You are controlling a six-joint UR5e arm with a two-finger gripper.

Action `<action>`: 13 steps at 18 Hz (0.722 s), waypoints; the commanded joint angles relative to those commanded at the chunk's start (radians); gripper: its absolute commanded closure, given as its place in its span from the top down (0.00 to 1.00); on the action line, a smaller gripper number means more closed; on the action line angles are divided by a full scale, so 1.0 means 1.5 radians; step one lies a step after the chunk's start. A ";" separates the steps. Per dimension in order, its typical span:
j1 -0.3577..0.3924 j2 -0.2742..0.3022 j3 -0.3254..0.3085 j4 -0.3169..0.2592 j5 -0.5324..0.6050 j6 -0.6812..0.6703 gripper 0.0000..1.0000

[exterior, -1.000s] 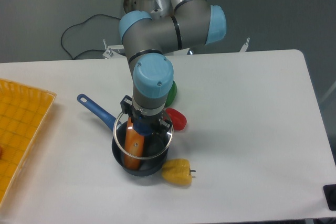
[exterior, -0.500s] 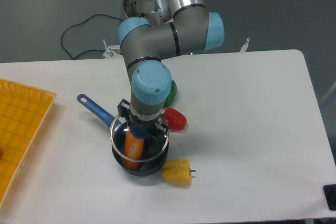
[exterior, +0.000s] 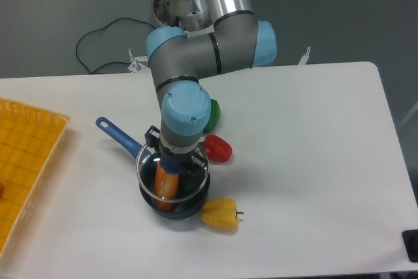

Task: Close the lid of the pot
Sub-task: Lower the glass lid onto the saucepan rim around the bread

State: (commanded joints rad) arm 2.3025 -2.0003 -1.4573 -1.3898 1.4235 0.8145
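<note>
The pincer [exterior: 174, 163] of the UR5e arm [exterior: 196, 50] pointed straight down, clamped on the blue knob at the centre of the glass lid [exterior: 172, 176]. The lid sat level over the mouth of the small dark grey saucepan [exterior: 175, 197], its metal rim roughly matching the pan's edge; whether it fully rested there could not be told. An orange carrot-like vegetable [exterior: 166, 184] stood inside the pan, visible through the glass. The saucepan's blue handle [exterior: 119, 136] reached up and left across the white table [exterior: 307, 161]. A yellow pepper [exterior: 220, 213] lay against the pan's lower right side, a red pepper [exterior: 217, 149] just beside the pincer, a green vegetable [exterior: 212, 114] partly behind the arm. A yellow gridded tray [exterior: 26, 161] occupied the table's left edge. Behind, a black cable [exterior: 98, 37] looped before a grey wall.
</note>
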 joint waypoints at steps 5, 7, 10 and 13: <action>0.000 -0.002 0.001 0.001 0.000 0.000 0.36; 0.000 -0.005 0.002 0.001 0.000 0.000 0.36; 0.000 -0.011 0.008 0.002 0.000 0.000 0.36; 0.000 -0.013 0.012 0.002 -0.001 0.000 0.36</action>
State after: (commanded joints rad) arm 2.3025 -2.0202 -1.4389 -1.3867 1.4220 0.8145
